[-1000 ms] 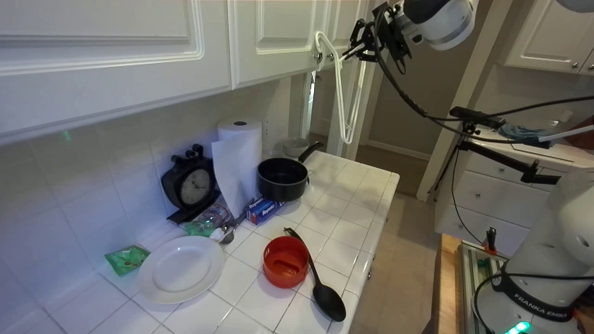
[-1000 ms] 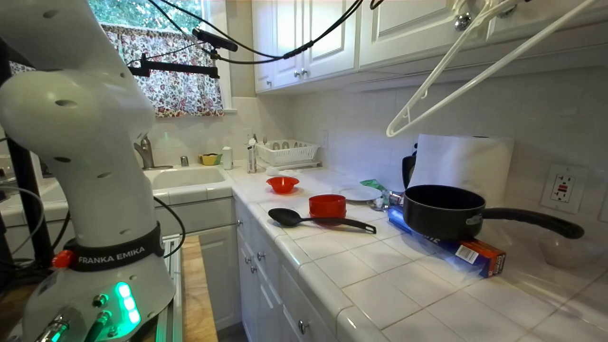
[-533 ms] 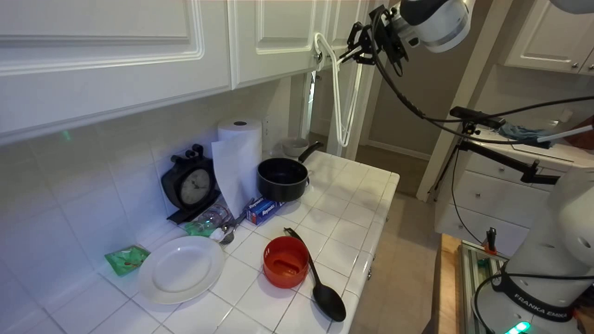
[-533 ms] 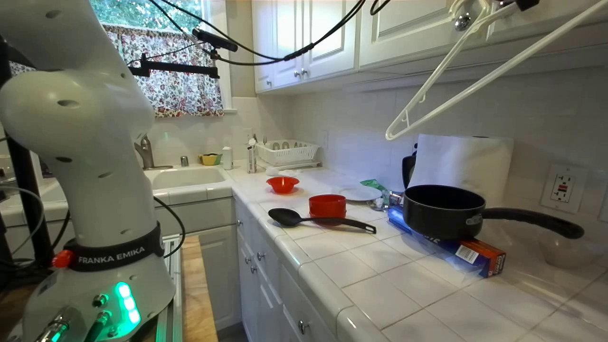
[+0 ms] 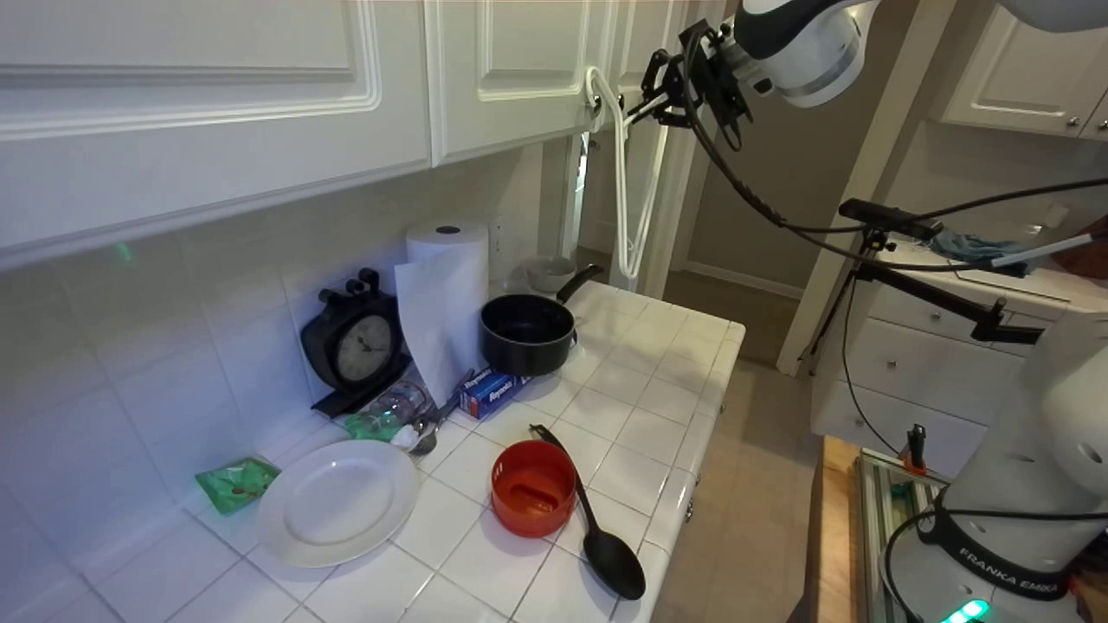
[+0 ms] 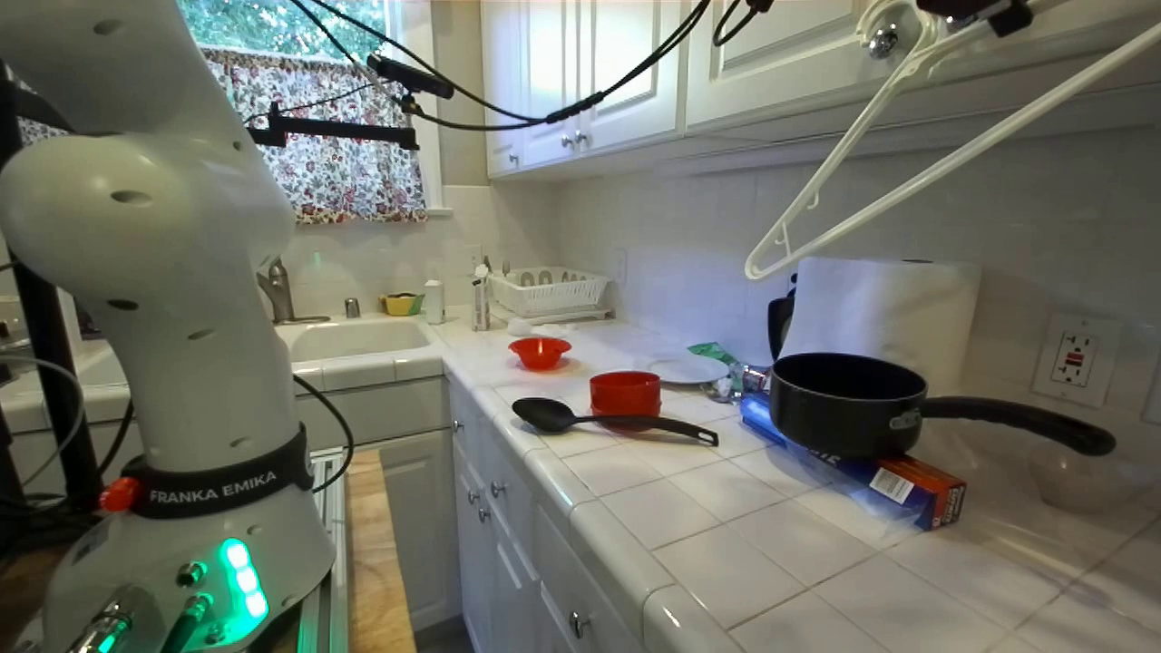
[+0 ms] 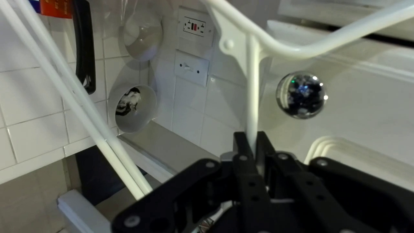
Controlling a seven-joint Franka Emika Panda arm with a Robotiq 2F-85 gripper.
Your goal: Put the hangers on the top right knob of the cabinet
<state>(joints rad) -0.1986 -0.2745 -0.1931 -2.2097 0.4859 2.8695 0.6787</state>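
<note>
Hangers [image 7: 253, 87], thin and white, hang slanted beside a white cabinet [image 5: 537, 52], one bar pinched between the close-set fingers of a robot gripper [image 7: 252, 139]. From left in an exterior view, a green packet [image 5: 237, 484] lies near a white plate [image 5: 338, 504] on the tiled counter [image 5: 658, 391], with a black clock [image 5: 359, 346] at the wall [image 5: 130, 363] and a roll of paper towels [image 5: 441, 303] beside it. A blue box [image 5: 492, 394] is partly hidden by a black saucepan [image 5: 526, 333]; nearer the counter's edge, a red cup [image 5: 533, 489] stands just beside a black spoon [image 5: 613, 562]. Farther right, a small round cabinet knob [image 6: 882, 41] shows within the curve of the hangers' hooked top in both exterior views; whether the two touch cannot be told. Compared with a second earlier, gripper and hangers sit slightly lower in both exterior views, and in an exterior view the robot arm [image 5: 814, 65] at upper right has shifted down and to the left; things on the counter lie just as they did.
</note>
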